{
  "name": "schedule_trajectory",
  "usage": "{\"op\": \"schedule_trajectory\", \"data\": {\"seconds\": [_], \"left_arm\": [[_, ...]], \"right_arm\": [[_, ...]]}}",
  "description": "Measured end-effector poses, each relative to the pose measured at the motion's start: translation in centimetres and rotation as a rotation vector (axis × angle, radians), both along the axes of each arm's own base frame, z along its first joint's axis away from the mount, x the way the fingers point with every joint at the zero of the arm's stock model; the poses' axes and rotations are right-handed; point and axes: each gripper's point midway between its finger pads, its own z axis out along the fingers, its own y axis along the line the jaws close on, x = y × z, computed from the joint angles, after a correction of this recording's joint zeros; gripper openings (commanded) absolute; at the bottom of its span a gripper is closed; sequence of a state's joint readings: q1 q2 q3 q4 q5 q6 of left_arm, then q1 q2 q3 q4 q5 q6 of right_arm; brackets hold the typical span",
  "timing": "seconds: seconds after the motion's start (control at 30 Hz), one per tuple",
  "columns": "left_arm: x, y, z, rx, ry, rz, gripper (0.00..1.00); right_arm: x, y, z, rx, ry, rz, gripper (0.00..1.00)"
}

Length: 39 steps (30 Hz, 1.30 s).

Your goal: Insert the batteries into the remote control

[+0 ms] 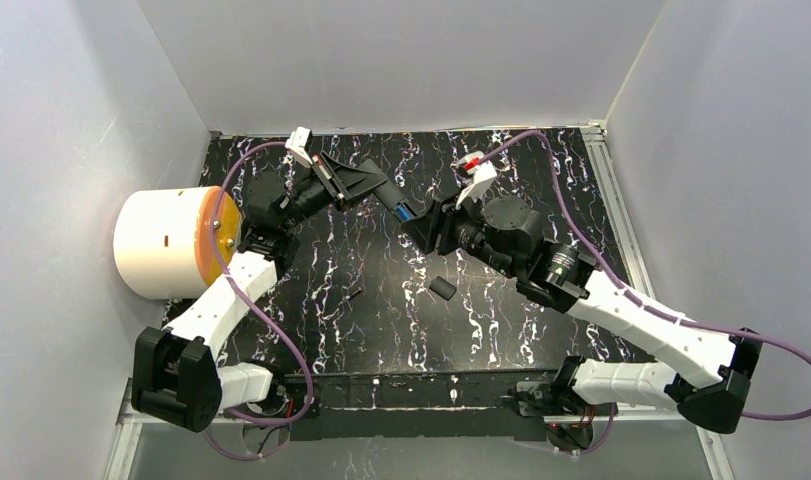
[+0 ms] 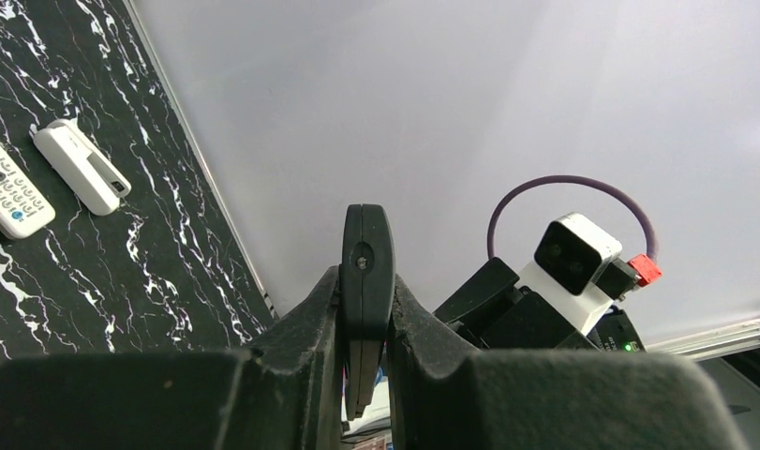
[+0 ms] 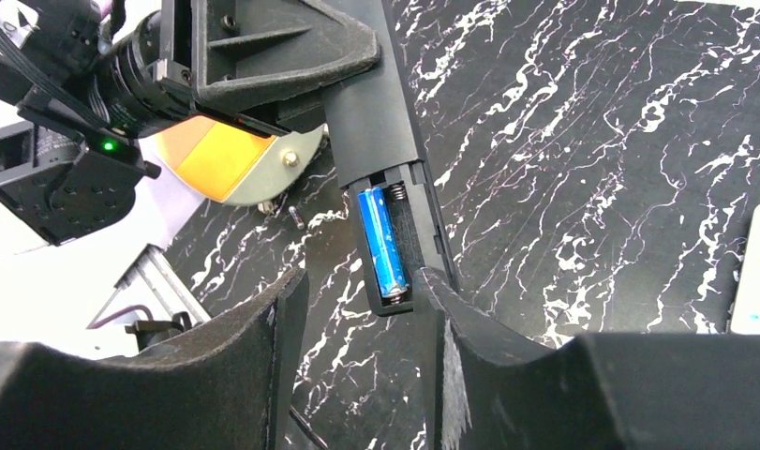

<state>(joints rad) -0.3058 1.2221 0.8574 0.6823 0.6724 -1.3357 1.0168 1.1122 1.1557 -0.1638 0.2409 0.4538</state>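
Observation:
My left gripper (image 2: 366,283) is shut on a black remote control (image 2: 366,242), held edge-on above the table at the back (image 1: 381,188). In the right wrist view the remote (image 3: 376,103) has its battery bay uncovered. A blue battery (image 3: 383,242) lies in one slot, and the slot beside it looks dark. My right gripper (image 3: 362,283) is open just below the remote's end, whose corner sits close to the right finger (image 3: 451,319). From above, this gripper (image 1: 426,228) meets the remote mid-table. A small dark battery (image 1: 355,294) lies on the table.
A black cover piece (image 1: 441,288) lies on the marbled table (image 1: 381,330). A white and orange cylinder (image 1: 171,243) stands at the left edge. A white remote and another white device lie on the table in the left wrist view. White walls enclose the table.

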Motion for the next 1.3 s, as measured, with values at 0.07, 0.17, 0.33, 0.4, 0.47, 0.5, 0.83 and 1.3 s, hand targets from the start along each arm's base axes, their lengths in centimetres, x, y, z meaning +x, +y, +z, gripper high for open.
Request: {"op": "schedule_trajectory", "data": {"seconds": [0.07,0.17,0.33,0.4,0.47,0.5,0.83,1.3], "left_arm": [[0.0,0.0,0.1,-0.001,-0.003,0.001,0.0],[-0.2,0.0,0.4,-0.01,-0.007,-0.008,0.0],[-0.9,0.1,1.4,-0.023,-0.039,-0.021,0.0],[-1.0,0.1,1.5,-0.025,-0.045,-0.022,0.0],[-1.0,0.1,1.5,-0.025,-0.047,-0.022,0.0],[-1.0,0.1,1.5,-0.025,-0.048,-0.022,0.0],[-1.0,0.1,1.6,-0.026,-0.049,-0.022,0.0],[-1.4,0.2,2.0,-0.028,-0.063,-0.025,0.0]], "right_arm": [[-0.1,-0.2,0.2,0.023,0.001,-0.007,0.6],[0.0,-1.1,0.2,0.048,-0.003,-0.037,0.69],[0.0,-2.8,-0.4,0.107,0.015,-0.097,0.81],[-0.1,-3.2,-0.3,0.149,0.025,-0.115,0.87],[-0.2,-3.5,0.1,0.198,0.038,-0.13,0.91],[-0.2,-3.5,0.2,0.216,0.044,-0.133,0.94],[-0.1,-1.3,-0.4,0.478,0.226,-0.14,0.99],[1.4,1.9,0.0,0.705,0.399,-0.091,0.82]]}}
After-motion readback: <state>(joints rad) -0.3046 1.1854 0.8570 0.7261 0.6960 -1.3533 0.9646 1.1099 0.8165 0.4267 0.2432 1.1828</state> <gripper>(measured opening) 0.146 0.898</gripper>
